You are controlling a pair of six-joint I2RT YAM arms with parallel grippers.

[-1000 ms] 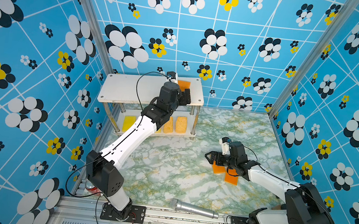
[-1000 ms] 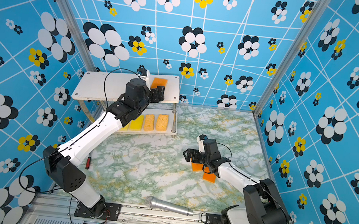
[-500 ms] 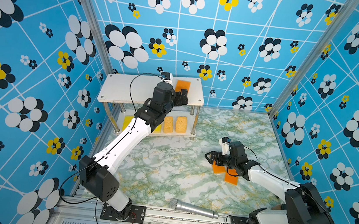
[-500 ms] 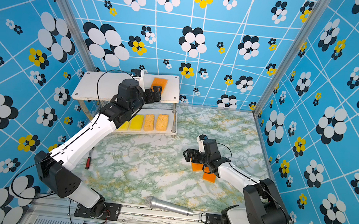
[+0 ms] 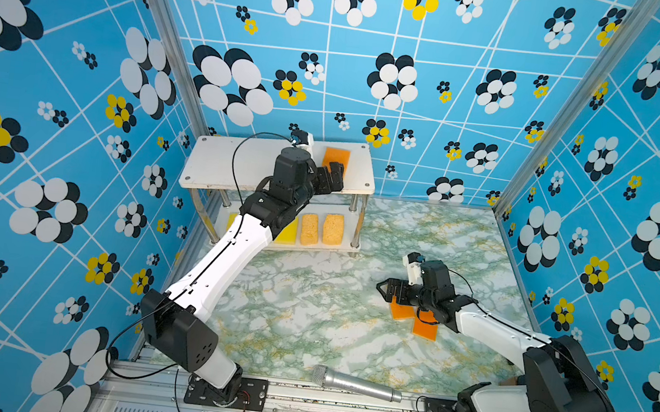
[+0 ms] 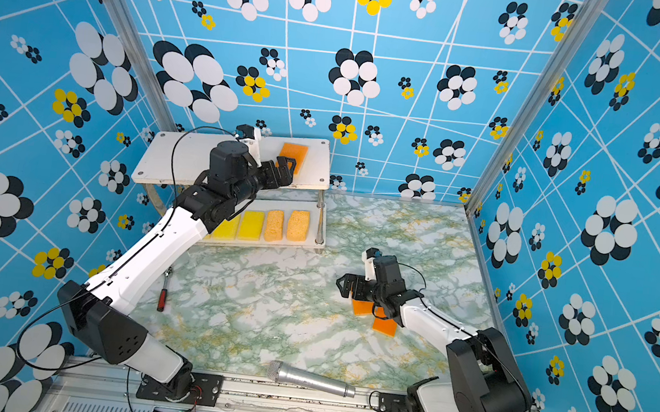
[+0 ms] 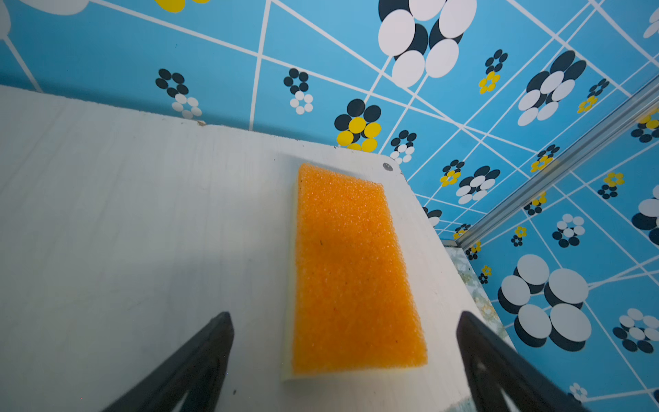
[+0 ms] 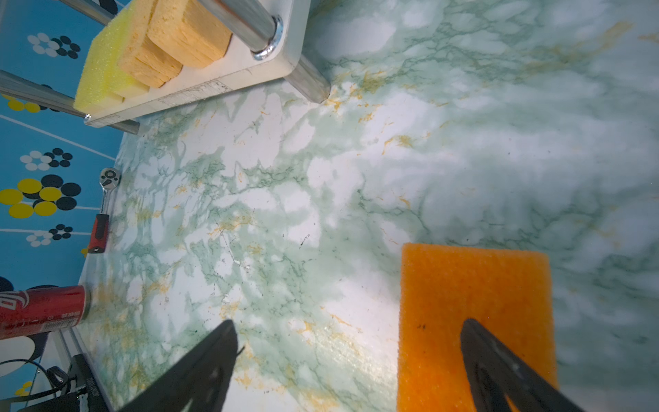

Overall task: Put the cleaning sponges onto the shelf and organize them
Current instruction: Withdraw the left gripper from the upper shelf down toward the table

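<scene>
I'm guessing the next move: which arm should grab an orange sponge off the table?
Right. Its open claw is right over the two orange sponges; the left claw is away over the shelf.

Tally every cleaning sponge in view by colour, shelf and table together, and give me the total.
Orange sponges: 3
Yellow sponges: 3, one mostly hidden behind the left arm
Tan sponges: 2
Total: 8

The shelf's top board [image 5: 212,161] is bare from its left edge to the orange sponge [image 5: 336,158] near its right end, its lower board [image 6: 270,244] is taken up by a row of sponges [image 6: 275,225], and the desk [image 5: 310,297] lies open across its middle, a microphone [image 5: 355,385] along its front edge.
</scene>
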